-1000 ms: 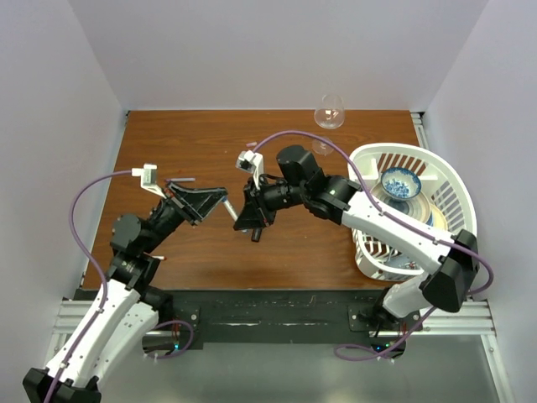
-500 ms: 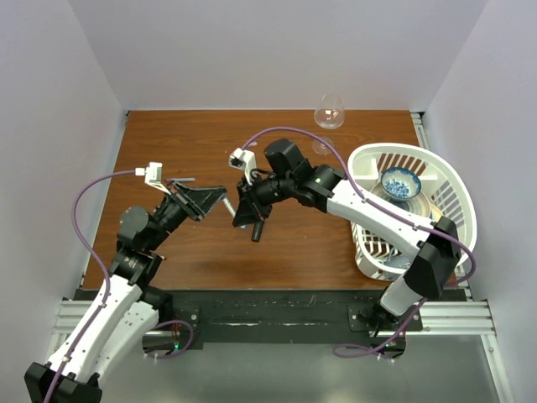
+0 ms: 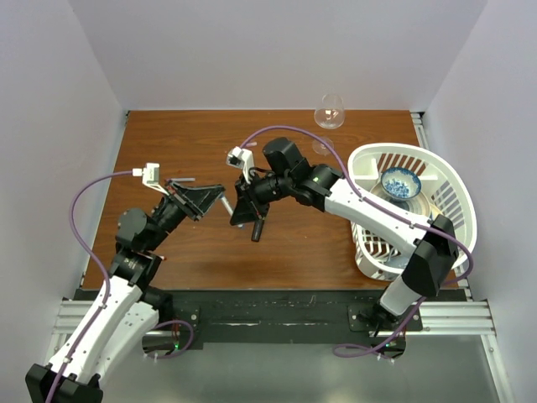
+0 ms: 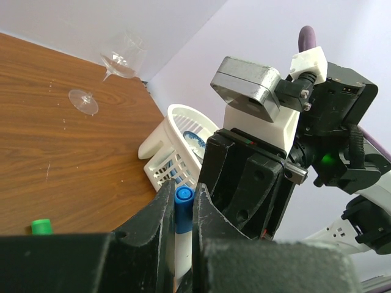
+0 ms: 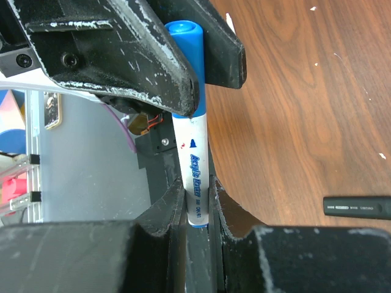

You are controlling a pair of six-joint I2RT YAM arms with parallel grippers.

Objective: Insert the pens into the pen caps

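Jaws pinching on both sides: left gripper (image 4: 182,202) nips blue cap (image 5: 189,61), right gripper (image 5: 197,204) nips white pen (image 5: 194,155), which spans jaw to jaw. Best push straight along barrel, no twisting, till cap seats.

Cap (image 4: 40,226) on table (image 4: 61,152); glass (image 3: 329,111) seemingly behind basket (image 3: 449,200).

- Brown wood-grain table (image 3: 168,134)
- Clear wine glass (image 3: 328,112) standing near the table's far edge
- White slotted basket (image 3: 453,189) resting on the right side
- Small green cap (image 4: 41,226) on bare wood
- Black marker (image 5: 357,207) lying flat
- Thin grey pen (image 3: 182,180) lying on the left half
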